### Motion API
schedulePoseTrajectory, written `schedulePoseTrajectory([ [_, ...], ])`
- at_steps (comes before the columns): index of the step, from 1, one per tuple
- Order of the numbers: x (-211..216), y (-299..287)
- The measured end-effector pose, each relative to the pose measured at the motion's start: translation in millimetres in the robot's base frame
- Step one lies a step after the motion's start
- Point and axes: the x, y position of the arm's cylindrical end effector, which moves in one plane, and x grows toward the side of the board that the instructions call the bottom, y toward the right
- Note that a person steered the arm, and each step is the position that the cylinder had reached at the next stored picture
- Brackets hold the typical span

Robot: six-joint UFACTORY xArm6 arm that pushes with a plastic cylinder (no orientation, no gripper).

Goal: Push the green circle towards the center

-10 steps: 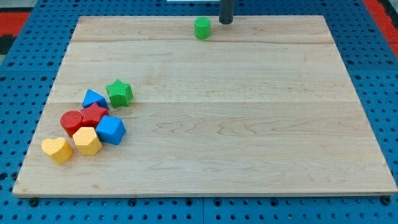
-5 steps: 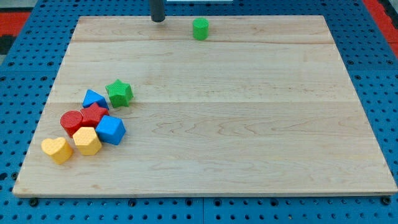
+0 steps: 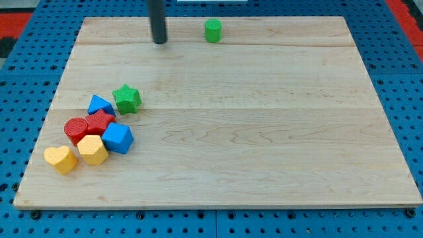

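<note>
The green circle (image 3: 213, 30), a small green cylinder, stands near the top edge of the wooden board (image 3: 264, 132), a little right of the middle. My tip (image 3: 159, 41) rests on the board to the left of the green circle, well apart from it and slightly lower in the view.
A cluster of blocks sits at the lower left: a green star (image 3: 126, 99), a blue block (image 3: 100, 105), a red circle (image 3: 76, 129), a red block (image 3: 100, 121), a blue cube (image 3: 118, 137), a yellow hexagon (image 3: 92, 149) and a yellow heart (image 3: 60, 159).
My tip moved from just right of the green circle, across to its left, then level to a spot lower in the view. The green circle shifted very slightly. The other blocks did not move.
</note>
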Motion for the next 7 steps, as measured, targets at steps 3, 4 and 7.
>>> schedulePoseTrajectory([
  [3, -42, 104],
  [4, -34, 126],
  [7, 14, 112],
])
